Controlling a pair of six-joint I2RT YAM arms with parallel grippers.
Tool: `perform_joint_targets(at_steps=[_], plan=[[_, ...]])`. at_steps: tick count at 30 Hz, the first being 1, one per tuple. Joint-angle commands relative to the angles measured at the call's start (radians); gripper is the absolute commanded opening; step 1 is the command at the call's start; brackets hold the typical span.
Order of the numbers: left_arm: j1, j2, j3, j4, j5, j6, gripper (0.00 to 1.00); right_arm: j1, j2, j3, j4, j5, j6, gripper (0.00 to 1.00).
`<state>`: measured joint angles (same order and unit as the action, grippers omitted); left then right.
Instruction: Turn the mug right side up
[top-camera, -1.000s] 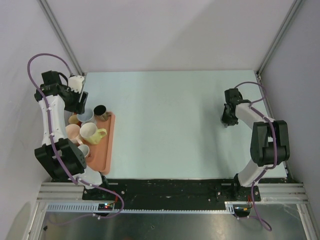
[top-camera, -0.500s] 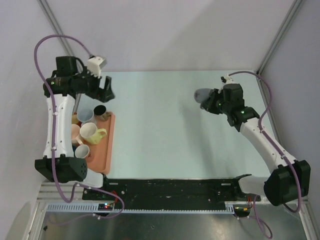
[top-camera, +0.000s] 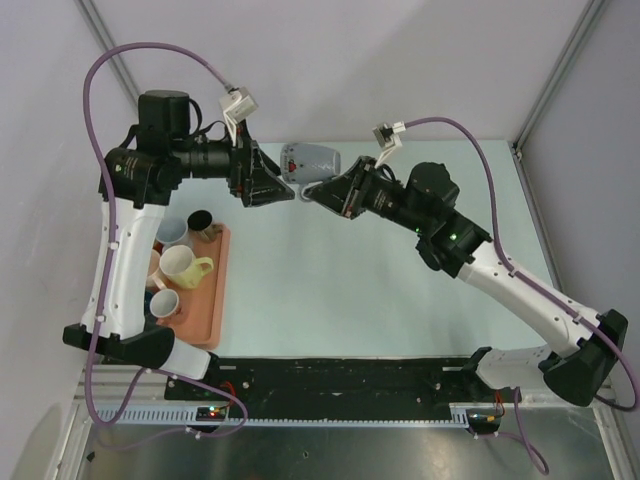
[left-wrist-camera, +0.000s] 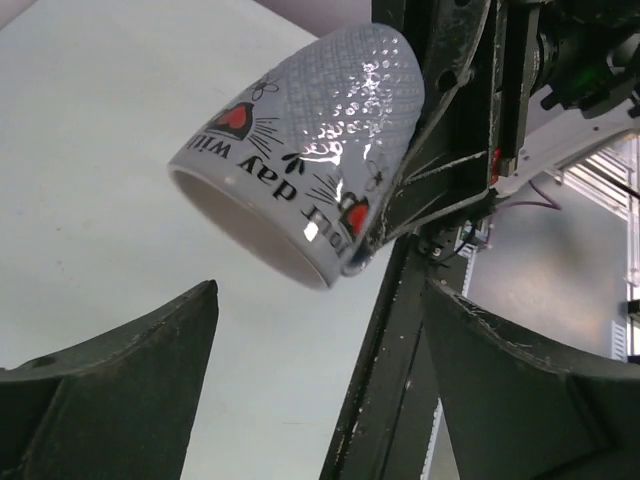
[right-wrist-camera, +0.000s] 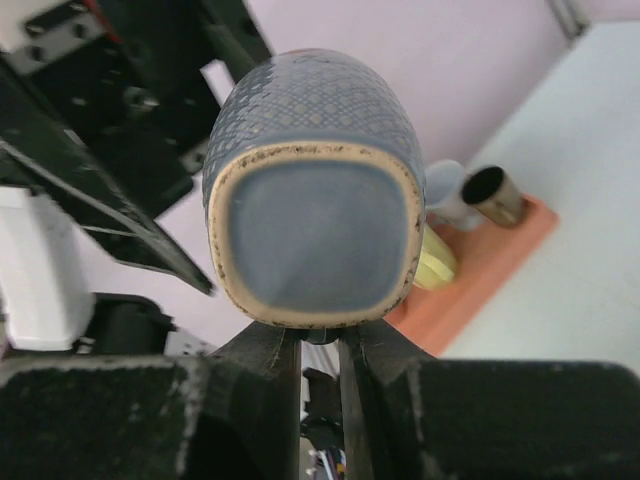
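Mug (top-camera: 310, 160) pinched by right gripper (right-wrist-camera: 320, 345), just beyond spread left gripper (left-wrist-camera: 318, 300).

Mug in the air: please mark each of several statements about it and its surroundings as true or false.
1. The right gripper holds the mug above the table. True.
2. The left gripper is shut on the mug. False: it is open, with its fingers apart from the mug.
3. The mug is upright. False: it is tilted, with its mouth towards the left gripper.
4. The tray holds several cups. True.
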<state>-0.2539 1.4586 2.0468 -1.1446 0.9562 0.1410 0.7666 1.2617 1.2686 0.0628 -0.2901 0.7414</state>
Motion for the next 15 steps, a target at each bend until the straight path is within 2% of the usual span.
perform_joint_targets(at_steps=[1,6,8,11,15], plan=[[-0.019,0.001,0.04,0.043,0.075,-0.083,0.83,0.041,0.052,0.105,0.163,-0.03,0.029,0.0],[-0.021,-0.002,0.061,0.081,0.095,-0.121,0.63,0.07,0.128,0.146,0.187,-0.067,0.06,0.0],[-0.021,-0.003,0.073,0.085,0.097,-0.119,0.59,0.073,0.146,0.153,0.184,-0.07,0.065,0.0],[-0.006,-0.014,0.088,0.087,0.059,-0.081,0.59,0.066,0.146,0.155,0.165,-0.065,0.054,0.0],[0.056,-0.03,0.09,0.088,-0.046,-0.022,0.66,0.031,0.117,0.145,0.094,-0.035,0.026,0.0]])
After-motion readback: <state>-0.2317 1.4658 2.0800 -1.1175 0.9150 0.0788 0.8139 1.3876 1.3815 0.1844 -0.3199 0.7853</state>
